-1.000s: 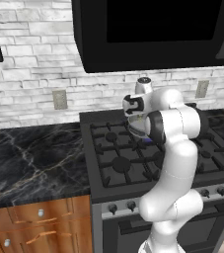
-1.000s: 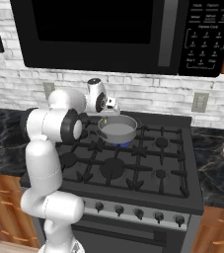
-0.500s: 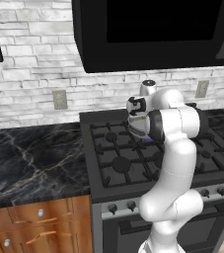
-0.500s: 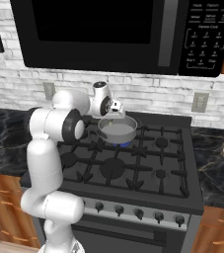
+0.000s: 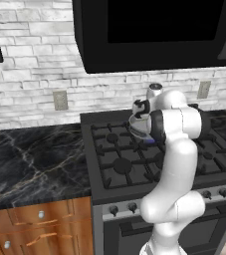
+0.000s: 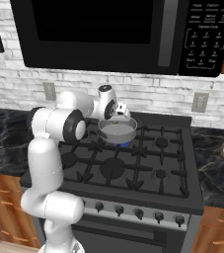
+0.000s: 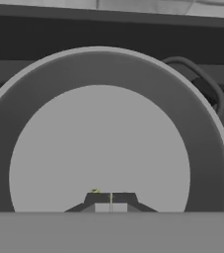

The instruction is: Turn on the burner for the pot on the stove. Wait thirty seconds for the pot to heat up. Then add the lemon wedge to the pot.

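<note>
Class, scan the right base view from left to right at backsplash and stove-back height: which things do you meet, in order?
Left wall outlet → gripper → pot → right wall outlet.

Below my dark claw (image 7: 110,196) I see the pot (image 7: 98,148), grey-walled with a pale grey floor; a yellow-green fleck, the lemon wedge (image 7: 95,190), at its tips; blue glow of the burner (image 6: 125,145) beneath; black stove (image 6: 148,170); white brick behind.

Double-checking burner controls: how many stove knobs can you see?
5 knobs, in a row along the stove front panel, right of the arm; more may be hidden behind the arm.
</note>
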Robot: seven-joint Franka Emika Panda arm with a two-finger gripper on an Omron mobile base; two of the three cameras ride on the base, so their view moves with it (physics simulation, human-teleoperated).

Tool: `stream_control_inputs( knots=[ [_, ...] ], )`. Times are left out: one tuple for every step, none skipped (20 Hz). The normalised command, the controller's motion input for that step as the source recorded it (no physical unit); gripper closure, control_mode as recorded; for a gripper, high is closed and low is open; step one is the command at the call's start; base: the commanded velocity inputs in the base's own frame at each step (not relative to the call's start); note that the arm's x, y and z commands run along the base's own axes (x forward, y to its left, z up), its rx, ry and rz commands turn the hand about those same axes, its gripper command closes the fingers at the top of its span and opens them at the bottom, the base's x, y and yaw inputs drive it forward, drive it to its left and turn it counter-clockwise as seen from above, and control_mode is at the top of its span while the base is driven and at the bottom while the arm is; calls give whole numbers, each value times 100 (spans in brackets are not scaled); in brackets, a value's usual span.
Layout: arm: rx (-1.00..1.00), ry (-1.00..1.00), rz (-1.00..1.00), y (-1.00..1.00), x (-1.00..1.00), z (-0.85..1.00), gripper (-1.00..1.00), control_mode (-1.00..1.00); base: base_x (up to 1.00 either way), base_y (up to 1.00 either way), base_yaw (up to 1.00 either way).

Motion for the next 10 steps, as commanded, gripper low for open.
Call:
stream_control_inputs(
  knots=[
    [0, -8, -1, -1, 0, -18, 100, -100, 0, 0, 0],
    [0, -8, 0, 0, 0, -20, 100, -100, 0, 0, 0],
    [0, -9, 0, 0, 0, -8, 100, -100, 0, 0, 0],
    [0, -7, 0, -2, 0, 0, 100, -100, 0, 0, 0],
    [0, -7, 0, -6, 0, 0, 100, -100, 0, 0, 0],
    [0, -2, 0, -1, 0, 0, 100, -100, 0, 0, 0],
    [0, -1, 0, -1, 0, 0, 100, -100, 0, 0, 0],
    [0, -3, 0, 0, 0, 2, 100, -100, 0, 0, 0],
    [0, -5, 0, 0, 0, 5, -100, -100, 0, 0, 0],
    [0, -5, 0, 0, 0, 7, -100, -100, 0, 0, 0]
  ],
)
